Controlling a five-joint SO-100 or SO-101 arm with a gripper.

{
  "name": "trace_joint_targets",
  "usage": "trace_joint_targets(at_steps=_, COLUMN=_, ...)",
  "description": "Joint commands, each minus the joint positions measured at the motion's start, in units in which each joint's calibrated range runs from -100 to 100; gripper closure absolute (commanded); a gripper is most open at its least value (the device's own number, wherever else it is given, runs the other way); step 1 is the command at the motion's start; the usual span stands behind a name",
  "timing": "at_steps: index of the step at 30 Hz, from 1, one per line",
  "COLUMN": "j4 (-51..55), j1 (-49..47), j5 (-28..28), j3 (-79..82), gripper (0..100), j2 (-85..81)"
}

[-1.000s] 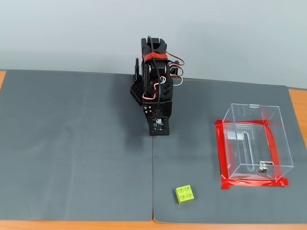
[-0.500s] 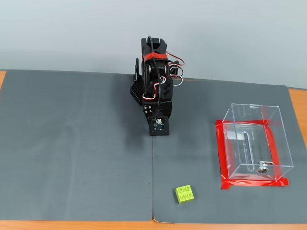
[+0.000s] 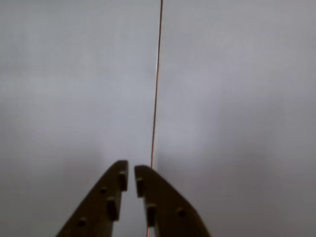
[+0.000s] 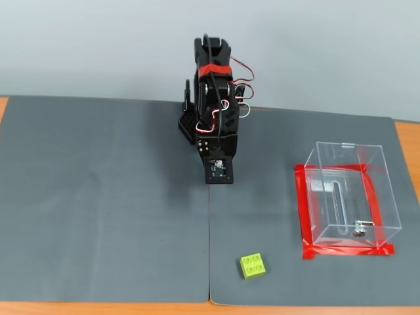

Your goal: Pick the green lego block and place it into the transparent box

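The green lego block (image 4: pixel 253 266) lies studs up on the grey mat near the front edge, right of the mat seam. The transparent box (image 4: pixel 351 193) stands at the right on a red tape frame, with nothing in it. My arm (image 4: pixel 215 125) is folded at the back centre, far from both. In the wrist view my gripper (image 3: pixel 131 170) points down at bare mat beside the seam, its dark fingers (image 3: pixel 106 202) almost touching with nothing between them. Neither the block nor the box shows in the wrist view.
Two grey mats (image 4: pixel 98 197) meet at a seam (image 4: pixel 209 249) that runs forward from the arm's base. Orange tabletop (image 4: pixel 408 144) shows at the right edge and along the front. A pale wall stands behind the arm.
The arm has risen slightly at its upper joints. The block and the box have not moved.
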Motion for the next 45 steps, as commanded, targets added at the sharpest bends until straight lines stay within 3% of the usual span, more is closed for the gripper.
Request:
trace_joint_targets(at_steps=1, j4=-1.1, j1=-0.1, j5=-0.3, j3=-9.7, gripper=98, j2=9.1)
trace_joint_targets(at_steps=18, j4=-0.9, j1=-7.9, j5=-0.4, j3=-44.4, gripper=98, j2=41.3)
trace_joint_targets(at_steps=33, j4=-1.4, j1=-11.5, j5=-0.2, j3=-60.9, gripper=98, j2=58.0)
trace_joint_targets(at_steps=45, j4=-12.4, j1=-11.6, j5=0.1, j3=-62.7, gripper=98, j2=65.8)
